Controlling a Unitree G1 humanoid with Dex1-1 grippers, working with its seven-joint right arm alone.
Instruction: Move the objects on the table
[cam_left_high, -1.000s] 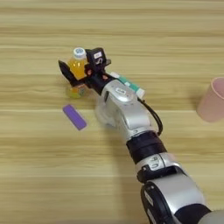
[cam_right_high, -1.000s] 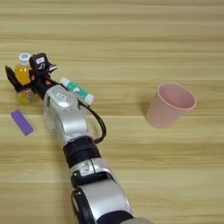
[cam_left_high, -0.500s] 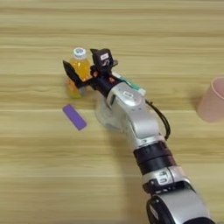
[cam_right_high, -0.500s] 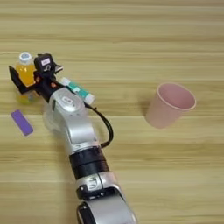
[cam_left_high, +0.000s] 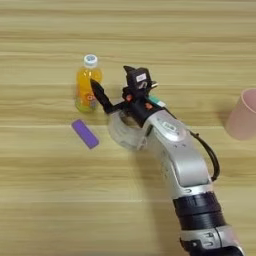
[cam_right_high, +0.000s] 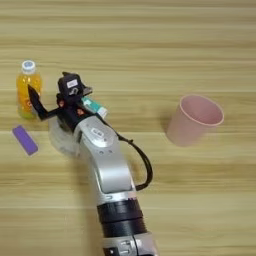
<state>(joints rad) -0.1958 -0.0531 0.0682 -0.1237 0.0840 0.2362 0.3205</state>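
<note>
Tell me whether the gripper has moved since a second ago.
Yes. The gripper shifted right: its fingers straddled the unmoved juice bottle; now they stand open to its right.

The right arm (cam_left_high: 180, 165) rises from the bottom edge and reaches up and to the left, low over the desk. Nearest the bottom edge comes a silver-and-black joint, then a black ribbed collar (cam_left_high: 200, 212), then the silver forearm, with a black cable (cam_left_high: 212, 160) looping along its right side. At the far end sits the claw (cam_left_high: 114, 85), its two black fingers spread wide apart with nothing between them. One finger (cam_left_high: 101, 95) points out to the left, and the other (cam_left_high: 132, 72) stands up behind the claw's body.
</note>
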